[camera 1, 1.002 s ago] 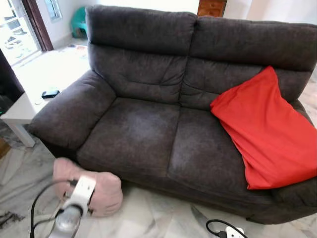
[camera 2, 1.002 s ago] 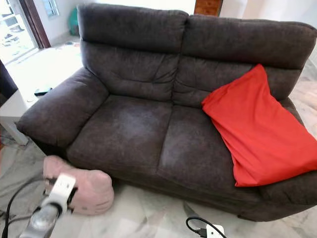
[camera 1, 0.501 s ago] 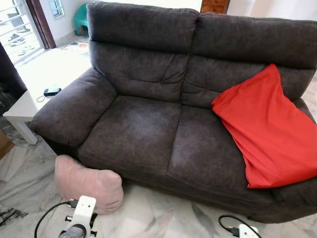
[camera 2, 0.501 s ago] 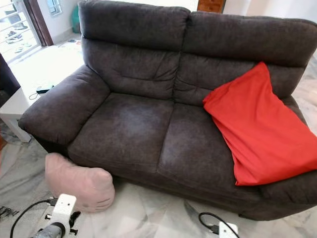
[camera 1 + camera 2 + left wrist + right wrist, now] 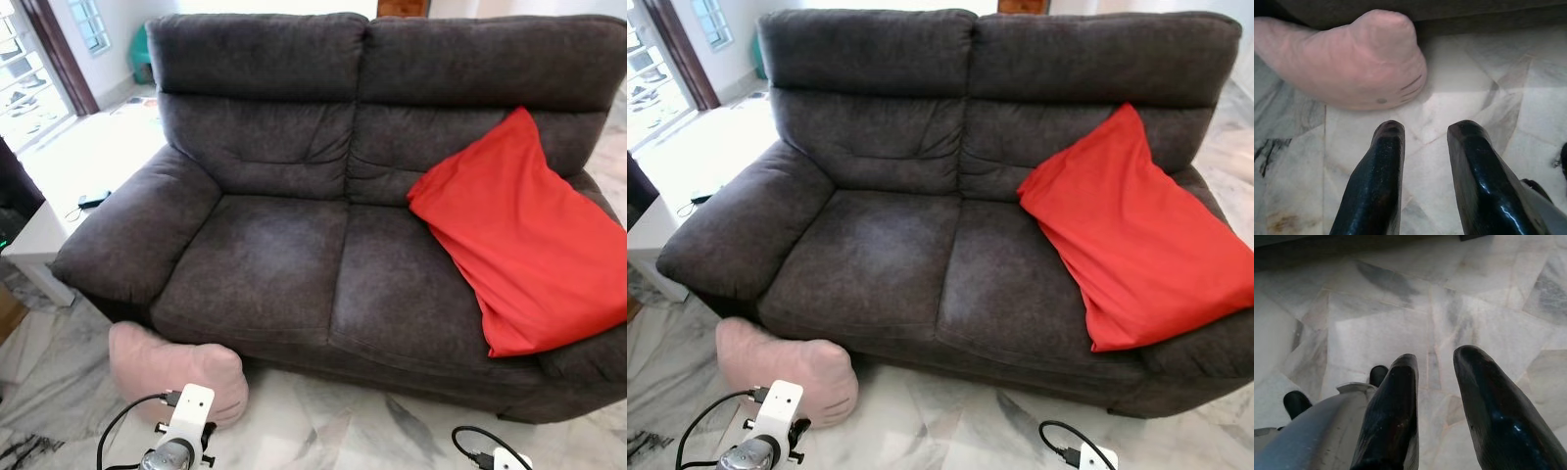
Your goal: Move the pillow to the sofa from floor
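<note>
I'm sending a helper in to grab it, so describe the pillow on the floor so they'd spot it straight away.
Find the dark grey sofa; at the foot of its front, below the armrest nearest the white side table, the pink pillow lies on the marble floor. It is pale pink, unlike the red pillow up on the sofa's seat.

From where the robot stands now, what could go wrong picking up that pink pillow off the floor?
The pink pillow lies partly tucked against the sofa base, so the left gripper, open and short of it, may pinch only a corner and drop it. The pillow is soft and may sag or slip from two narrow fingers. The red pillow fills the right seat, so the left seat looks safer.
</note>
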